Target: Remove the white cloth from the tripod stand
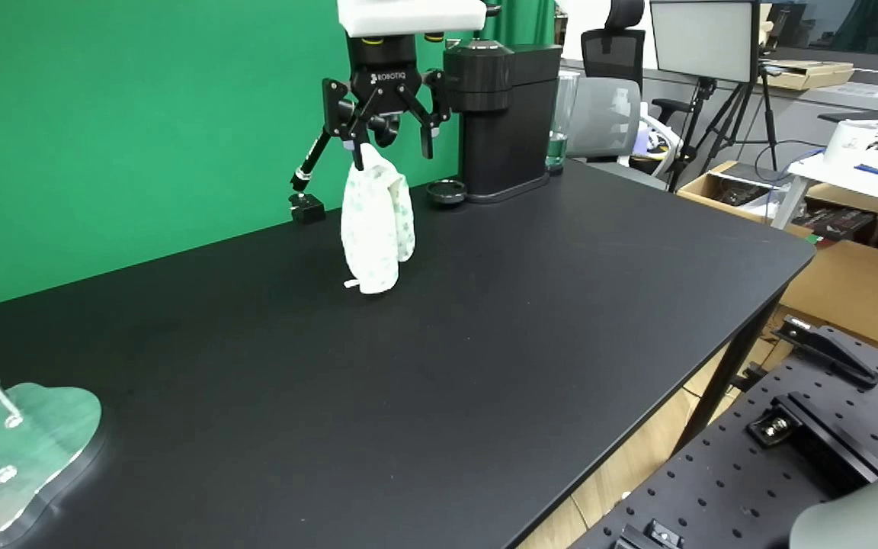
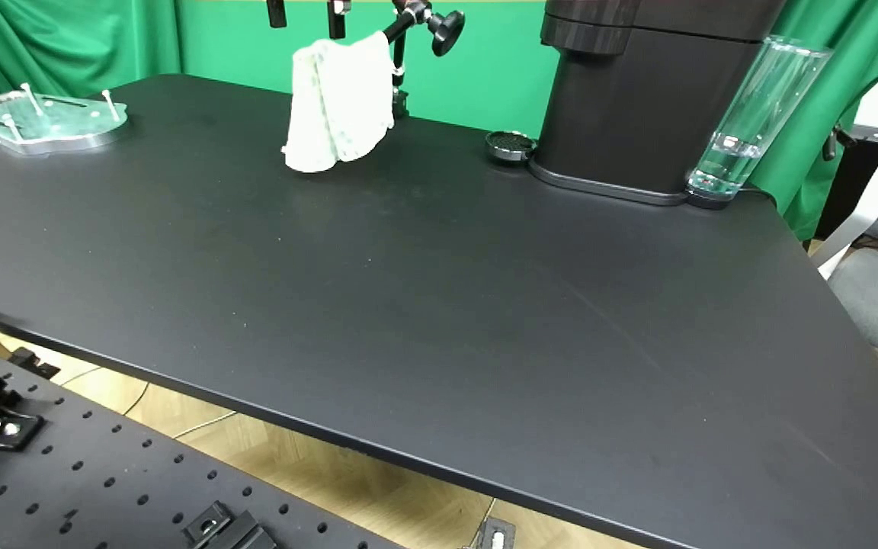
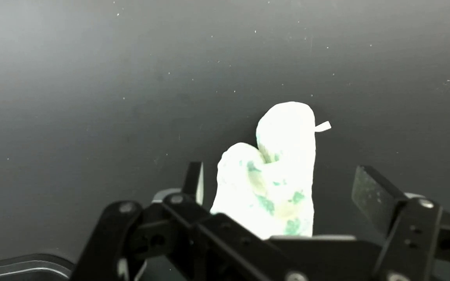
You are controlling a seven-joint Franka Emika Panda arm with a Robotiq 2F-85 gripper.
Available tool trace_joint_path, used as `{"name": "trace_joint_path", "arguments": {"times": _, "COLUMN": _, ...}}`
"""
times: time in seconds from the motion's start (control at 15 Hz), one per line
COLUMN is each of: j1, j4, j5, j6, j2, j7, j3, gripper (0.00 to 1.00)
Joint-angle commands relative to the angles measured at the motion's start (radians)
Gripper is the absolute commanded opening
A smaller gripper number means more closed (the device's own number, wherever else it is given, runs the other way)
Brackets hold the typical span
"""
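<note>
The white cloth (image 1: 379, 229) hangs over the arm of the black stand (image 1: 309, 163) above the dark table. It shows faint green marks in the wrist view (image 3: 287, 136) and also hangs in an exterior view (image 2: 341, 99). The stand's jointed arm, knob and thin post show behind the cloth (image 2: 399, 57); the part under the cloth is hidden. My gripper (image 1: 393, 152) is open above the cloth's top, with one finger overlapping its upper edge in that view. In the wrist view the fingers (image 3: 279, 181) stand apart on both sides of the cloth, with gaps. Contact cannot be told.
A black coffee machine (image 1: 500, 122) stands close beside the gripper, with a clear water tank (image 2: 759, 114) and a small round black dish (image 1: 447, 192). A green wall (image 1: 142, 114) is behind. A pale green plate with pegs (image 2: 50, 126) lies at the table's far end.
</note>
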Motion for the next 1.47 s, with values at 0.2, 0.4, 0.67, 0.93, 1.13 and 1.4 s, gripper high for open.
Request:
{"name": "trace_joint_path", "arguments": {"times": 0.2, "j1": 0.03, "j4": 0.067, "j5": 0.012, "j6": -0.039, "j2": 0.055, "j7": -0.013, "j3": -0.02, "gripper": 0.54}}
{"name": "trace_joint_path", "arguments": {"times": 0.4, "j1": 0.032, "j4": 0.072, "j5": 0.018, "j6": -0.052, "j2": 0.06, "j7": -0.018, "j3": -0.022, "gripper": 0.33}}
{"name": "trace_joint_path", "arguments": {"times": 0.67, "j1": 0.032, "j4": 0.07, "j5": 0.024, "j6": -0.062, "j2": 0.059, "j7": -0.021, "j3": -0.024, "gripper": 0.05}}
{"name": "trace_joint_path", "arguments": {"times": 0.93, "j1": 0.031, "j4": 0.055, "j5": 0.036, "j6": -0.07, "j2": 0.045, "j7": -0.024, "j3": -0.025, "gripper": 0.0}}
{"name": "trace_joint_path", "arguments": {"times": 1.13, "j1": 0.033, "j4": 0.026, "j5": 0.054, "j6": -0.065, "j2": 0.013, "j7": -0.022, "j3": -0.021, "gripper": 0.0}}
{"name": "trace_joint_path", "arguments": {"times": 1.4, "j1": 0.039, "j4": -0.046, "j5": 0.134, "j6": -0.065, "j2": -0.068, "j7": -0.048, "j3": 0.002, "gripper": 0.0}}
